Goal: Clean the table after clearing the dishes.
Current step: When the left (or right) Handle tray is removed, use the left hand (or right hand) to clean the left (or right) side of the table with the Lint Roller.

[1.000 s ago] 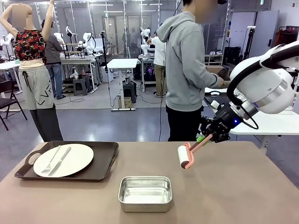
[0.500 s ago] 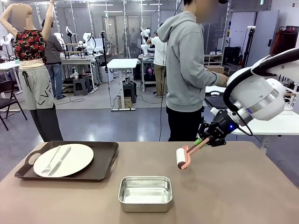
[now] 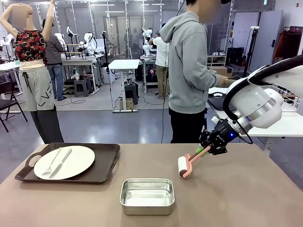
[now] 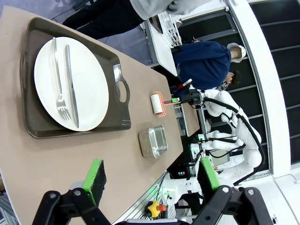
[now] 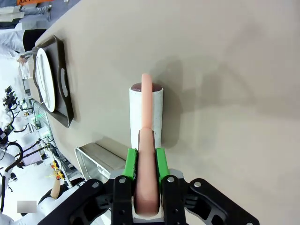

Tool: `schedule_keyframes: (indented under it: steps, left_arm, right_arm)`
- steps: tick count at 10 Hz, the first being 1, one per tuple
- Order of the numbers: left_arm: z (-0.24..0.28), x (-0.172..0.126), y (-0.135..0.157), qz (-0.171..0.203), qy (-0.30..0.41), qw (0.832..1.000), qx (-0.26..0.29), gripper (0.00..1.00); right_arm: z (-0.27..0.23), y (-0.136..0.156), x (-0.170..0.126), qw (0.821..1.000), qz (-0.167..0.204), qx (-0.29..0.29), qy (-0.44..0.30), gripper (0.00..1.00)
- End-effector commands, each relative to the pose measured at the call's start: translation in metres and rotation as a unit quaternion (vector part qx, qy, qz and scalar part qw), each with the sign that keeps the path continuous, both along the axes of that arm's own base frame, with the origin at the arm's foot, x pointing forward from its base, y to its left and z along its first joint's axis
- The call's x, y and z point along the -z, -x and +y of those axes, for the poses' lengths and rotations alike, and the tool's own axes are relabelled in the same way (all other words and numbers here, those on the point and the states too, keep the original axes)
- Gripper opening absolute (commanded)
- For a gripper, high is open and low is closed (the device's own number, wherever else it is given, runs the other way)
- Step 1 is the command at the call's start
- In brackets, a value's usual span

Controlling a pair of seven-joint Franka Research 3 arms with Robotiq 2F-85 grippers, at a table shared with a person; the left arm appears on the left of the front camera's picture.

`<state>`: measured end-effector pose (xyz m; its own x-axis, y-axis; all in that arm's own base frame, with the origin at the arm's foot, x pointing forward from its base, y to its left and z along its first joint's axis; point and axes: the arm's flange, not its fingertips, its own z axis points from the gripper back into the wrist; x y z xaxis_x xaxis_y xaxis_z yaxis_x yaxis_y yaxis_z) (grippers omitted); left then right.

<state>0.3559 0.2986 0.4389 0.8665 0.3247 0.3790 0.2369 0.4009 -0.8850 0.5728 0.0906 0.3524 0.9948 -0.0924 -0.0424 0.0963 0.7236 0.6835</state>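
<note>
At R jaws: right gripper clamped tight on the handle of a pink-handled lint roller w/ white paper roll; one green pad on each side of the handle.
Roller pose: handle slants down from the gripper to the roll; roll sits low at the tabletop w/ its shadow right beside it; can't tell if it touches.
L jaws: left gripper wide apart, nothing btw its green pads; it hangs above the table on the tray side.
Table: large rectangular table, matte brownish-taupe top; roller is over its far part, a bit right of centre.
Pan: small rectangular steel pan, centre, near edge; near the roller but apart from it; looks empty.
Dishes: round white plate on a dark rectangular handled tray, left side of table, well apart from roller.
Cutlery: metal fork + metal knife side by side on the plate's left half.
R arm: white, comes in from the right.
Person: grey hoodie, dark trousers, stands at far side, turned toward a white side table on the right.
</note>
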Motion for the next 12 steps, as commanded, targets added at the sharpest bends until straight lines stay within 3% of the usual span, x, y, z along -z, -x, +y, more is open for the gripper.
schedule_keyframes:
  steps: [1, 7, 12]
  left_arm:
    - [0.001, -0.002, 0.002, -0.004, -0.001, 1.000, -0.001, 1.00]
    - [0.001, -0.002, 0.002, -0.004, -0.001, 1.000, -0.001, 1.00]
    - [0.001, -0.002, 0.002, -0.004, -0.001, 1.000, -0.001, 1.00]
  right_arm:
    - [-0.006, 0.003, 0.011, 1.000, -0.021, -0.001, -0.015, 0.21]
    - [-0.068, 0.015, 0.021, 0.999, -0.033, 0.008, 0.014, 0.21]
    - [-0.154, 0.009, 0.022, 0.999, -0.016, 0.006, 0.037, 0.21]
